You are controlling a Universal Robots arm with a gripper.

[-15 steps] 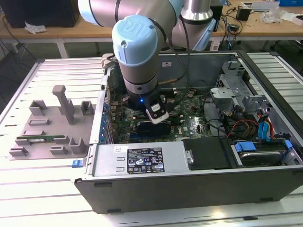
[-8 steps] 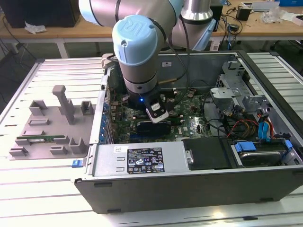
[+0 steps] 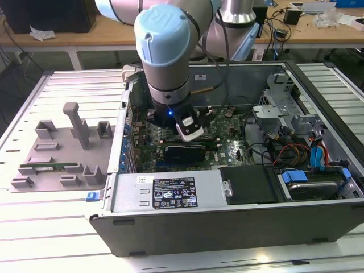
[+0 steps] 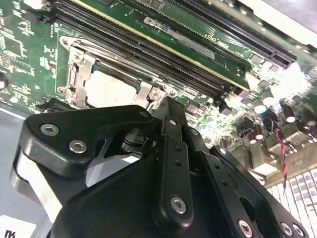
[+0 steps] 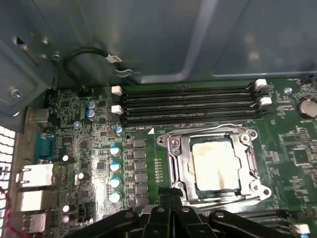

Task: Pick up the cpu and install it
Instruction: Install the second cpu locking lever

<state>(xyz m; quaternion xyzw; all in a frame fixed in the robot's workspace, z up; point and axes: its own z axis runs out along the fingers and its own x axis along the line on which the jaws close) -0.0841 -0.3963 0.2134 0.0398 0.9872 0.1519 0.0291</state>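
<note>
The cpu (image 5: 215, 166) is a small square chip with a pale, smudged metal top. It lies flat inside the metal socket frame (image 5: 173, 158) on the green motherboard, and it also shows in the second wrist view (image 4: 111, 89). My gripper (image 5: 171, 196) hangs inside the open computer case just above the board, at the socket's edge. Its black fingers (image 4: 168, 114) are shut together with nothing between them, and they stand beside the chip rather than on it. In the exterior view the arm's wrist (image 3: 170, 108) stands over the middle of the motherboard.
Black memory slots (image 5: 188, 104) run along one side of the socket, and one slot holds a green stick (image 4: 188, 42). Capacitors (image 5: 115, 173) and rear ports (image 5: 34, 176) lie on the other side. The case walls (image 3: 227, 227), the drive bay and the cables (image 3: 301, 151) close in. Outside the case stands a grey parts fixture (image 3: 62, 148).
</note>
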